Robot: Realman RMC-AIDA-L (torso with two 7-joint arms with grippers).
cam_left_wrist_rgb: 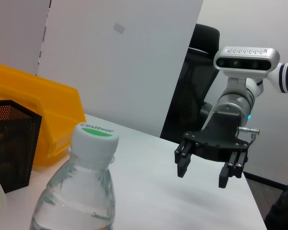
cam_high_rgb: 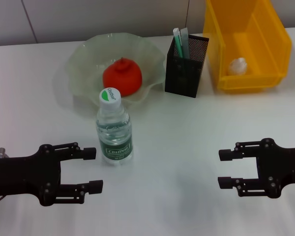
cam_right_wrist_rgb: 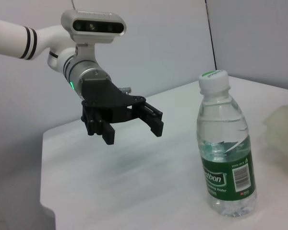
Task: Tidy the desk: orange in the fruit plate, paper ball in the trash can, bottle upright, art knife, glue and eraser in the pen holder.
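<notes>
White bench (cam_high_rgb: 187, 147), near to far: left tool (cam_high_rgb: 91, 169) and right tool (cam_high_rgb: 226, 168), both released and empty; clear plastic water bottle with green label (cam_high_rgb: 114, 129) upright just beyond the left tool; orange fruit (cam_high_rgb: 122, 77) in translucent wavy glass plate (cam_high_rgb: 83, 64); black mesh pen holder (cam_high_rgb: 186, 66); white paper ball (cam_high_rgb: 238, 66) in yellow plastic bin (cam_high_rgb: 275, 44).

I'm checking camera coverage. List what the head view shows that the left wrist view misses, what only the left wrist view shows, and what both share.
Only the head view: the orange in the fruit plate, the paper ball in the yellow bin, pens in the holder, and the left gripper, jaws open, beside the bottle.

Only the left wrist view: a black chair beyond the table.

Both: the upright bottle, the holder, the bin and the right gripper, jaws open, empty.
</notes>
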